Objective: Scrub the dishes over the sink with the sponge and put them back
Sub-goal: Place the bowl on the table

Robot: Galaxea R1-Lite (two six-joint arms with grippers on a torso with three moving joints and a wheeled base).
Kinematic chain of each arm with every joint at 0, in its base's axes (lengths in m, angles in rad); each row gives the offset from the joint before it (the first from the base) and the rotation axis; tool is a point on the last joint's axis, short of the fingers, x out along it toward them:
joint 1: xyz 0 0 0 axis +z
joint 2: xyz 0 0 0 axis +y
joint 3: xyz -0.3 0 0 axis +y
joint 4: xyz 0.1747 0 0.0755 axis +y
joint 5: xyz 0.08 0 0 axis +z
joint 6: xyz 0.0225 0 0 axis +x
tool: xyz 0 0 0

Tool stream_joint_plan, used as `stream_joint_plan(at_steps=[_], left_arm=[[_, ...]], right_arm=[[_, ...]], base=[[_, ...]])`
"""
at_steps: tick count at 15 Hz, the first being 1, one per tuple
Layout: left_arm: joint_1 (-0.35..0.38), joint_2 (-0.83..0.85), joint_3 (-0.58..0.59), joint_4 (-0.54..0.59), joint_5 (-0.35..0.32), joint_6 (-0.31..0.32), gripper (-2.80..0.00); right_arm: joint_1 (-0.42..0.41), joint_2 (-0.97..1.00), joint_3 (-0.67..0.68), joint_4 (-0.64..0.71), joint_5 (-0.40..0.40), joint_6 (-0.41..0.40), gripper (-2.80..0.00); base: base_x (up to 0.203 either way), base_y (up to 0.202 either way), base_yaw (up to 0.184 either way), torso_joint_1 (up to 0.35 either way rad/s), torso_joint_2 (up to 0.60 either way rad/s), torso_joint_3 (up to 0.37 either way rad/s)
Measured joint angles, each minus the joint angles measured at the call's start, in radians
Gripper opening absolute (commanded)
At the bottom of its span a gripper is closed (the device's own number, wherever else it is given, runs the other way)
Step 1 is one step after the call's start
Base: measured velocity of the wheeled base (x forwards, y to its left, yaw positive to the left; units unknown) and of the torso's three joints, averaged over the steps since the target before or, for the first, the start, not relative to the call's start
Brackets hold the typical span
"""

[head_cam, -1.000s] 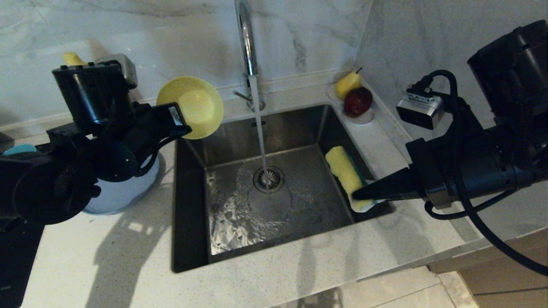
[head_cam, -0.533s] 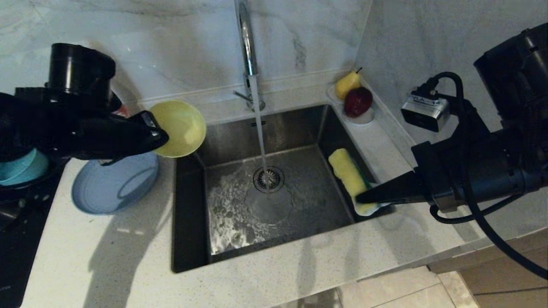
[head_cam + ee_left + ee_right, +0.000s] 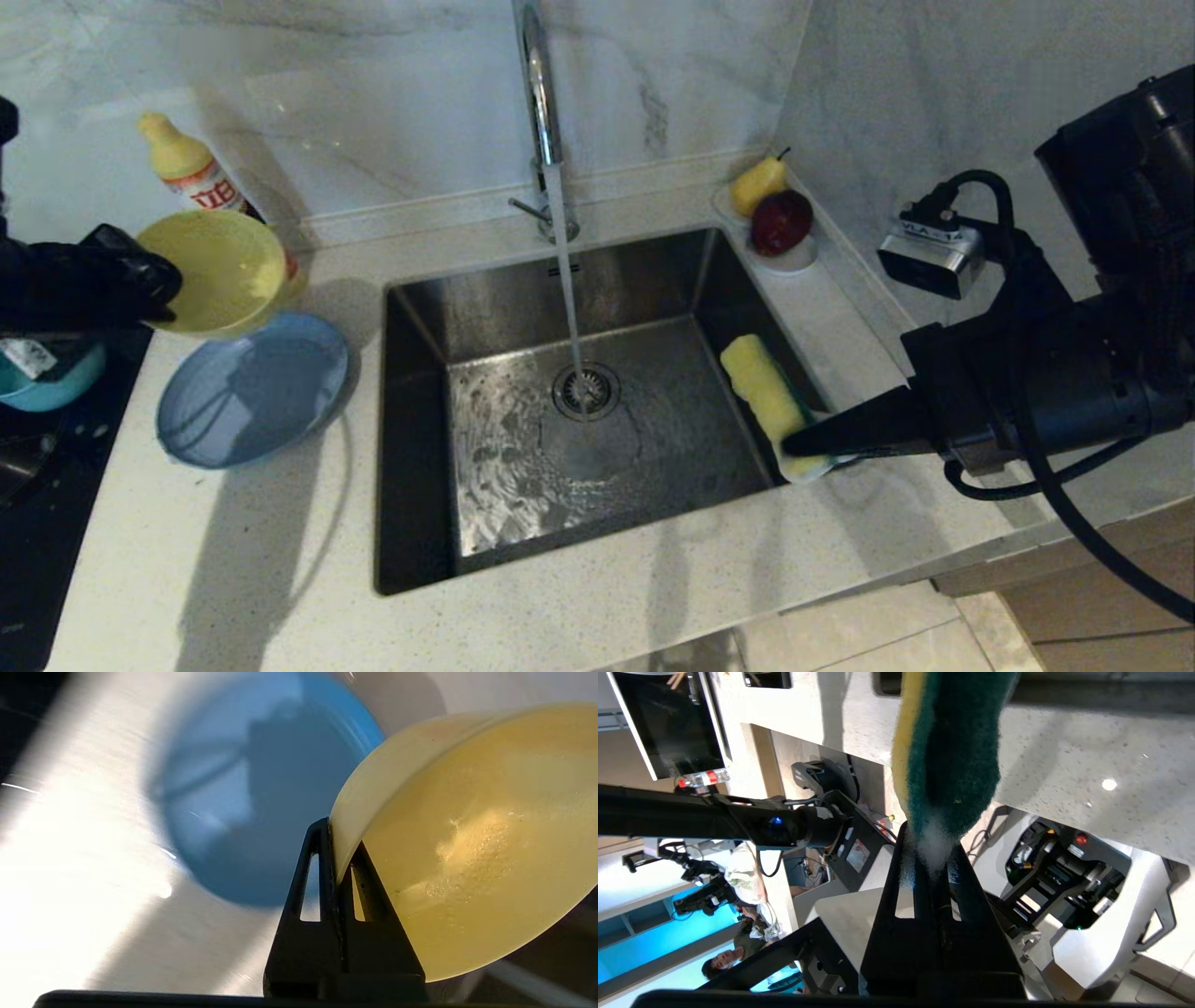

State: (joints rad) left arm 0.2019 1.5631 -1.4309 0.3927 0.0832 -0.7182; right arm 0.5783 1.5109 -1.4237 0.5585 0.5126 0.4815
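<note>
From the head view, my left gripper [image 3: 149,280] is out at the far left, above the counter [image 3: 579,597], clamped on the rim of the yellow bowl [image 3: 219,271]. The bowl hangs over the far edge of the grey-blue plate [image 3: 252,387], which lies flat on the counter left of the sink [image 3: 579,411]. The teal bowl [image 3: 47,383] sits at the left edge, partly behind my arm. A soap bottle [image 3: 191,173] stands against the wall behind the yellow bowl. Water runs from the tap [image 3: 537,84] onto the drain. My right gripper [image 3: 803,443] pinches the near end of the sponge [image 3: 761,383] over the sink's right side. A saucer with fruit [image 3: 775,219] sits in the back corner.

From my left wrist, my fingers [image 3: 322,868] are closed tight on the yellow bowl's [image 3: 472,840] rim, with suds inside it and the plate [image 3: 261,793] below.

From my right wrist, my fingers [image 3: 901,877] squeeze the sponge [image 3: 952,746], green face and yellow foam both showing.
</note>
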Motion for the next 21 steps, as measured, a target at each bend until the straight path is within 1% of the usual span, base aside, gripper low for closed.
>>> stream_joint_plan(at_steps=[2, 5, 6, 8, 10, 14, 15, 17, 18, 21], left_arm=[[0.111, -0.013, 0.011, 0.001, -0.004, -0.001, -2.8], [0.256, -0.017, 0.067, -0.009, -0.012, -0.005, -2.8], [0.308, -0.011, 0.075, -0.012, -0.024, -0.007, -2.8], [0.395, 0.01, 0.085, -0.013, -0.06, -0.008, -2.8], [0.462, 0.042, 0.088, -0.015, -0.068, -0.002, -2.8], [0.56, 0.141, 0.091, -0.015, -0.079, -0.004, -2.8], [0.589, 0.169, 0.092, -0.015, -0.096, -0.006, -2.8], [0.633, 0.209, 0.101, -0.013, -0.156, -0.006, -2.8], [0.648, 0.223, 0.108, -0.013, -0.184, -0.005, -2.8], [0.662, 0.258, 0.133, -0.011, -0.195, -0.006, -2.8]], right_arm=[[-0.001, -0.002, 0.018, -0.001, -0.006, 0.0, -2.8], [-0.002, -0.01, 0.044, -0.001, -0.009, -0.014, -2.8], [-0.003, -0.012, 0.045, -0.002, -0.014, -0.015, -2.8], [-0.003, -0.015, 0.045, -0.002, -0.022, -0.02, -2.8], [-0.003, -0.012, 0.049, -0.002, -0.022, -0.021, -2.8], [-0.002, -0.004, 0.058, -0.016, -0.022, -0.021, -2.8], [-0.001, -0.002, 0.059, -0.021, -0.022, -0.021, -2.8], [0.001, -0.002, 0.06, -0.022, -0.022, -0.022, -2.8], [0.001, -0.002, 0.06, -0.022, -0.022, -0.022, -2.8], [0.002, -0.003, 0.06, -0.022, -0.022, -0.021, -2.8]], base=[[0.0, 0.0, 0.0, 0.0, 0.0, 0.0], [0.0, 0.0, 0.0, 0.0, 0.0, 0.0], [0.0, 0.0, 0.0, 0.0, 0.0, 0.0], [0.0, 0.0, 0.0, 0.0, 0.0, 0.0], [0.0, 0.0, 0.0, 0.0, 0.0, 0.0], [0.0, 0.0, 0.0, 0.0, 0.0, 0.0], [0.0, 0.0, 0.0, 0.0, 0.0, 0.0], [0.0, 0.0, 0.0, 0.0, 0.0, 0.0], [0.0, 0.0, 0.0, 0.0, 0.0, 0.0], [0.0, 0.0, 0.0, 0.0, 0.0, 0.0]])
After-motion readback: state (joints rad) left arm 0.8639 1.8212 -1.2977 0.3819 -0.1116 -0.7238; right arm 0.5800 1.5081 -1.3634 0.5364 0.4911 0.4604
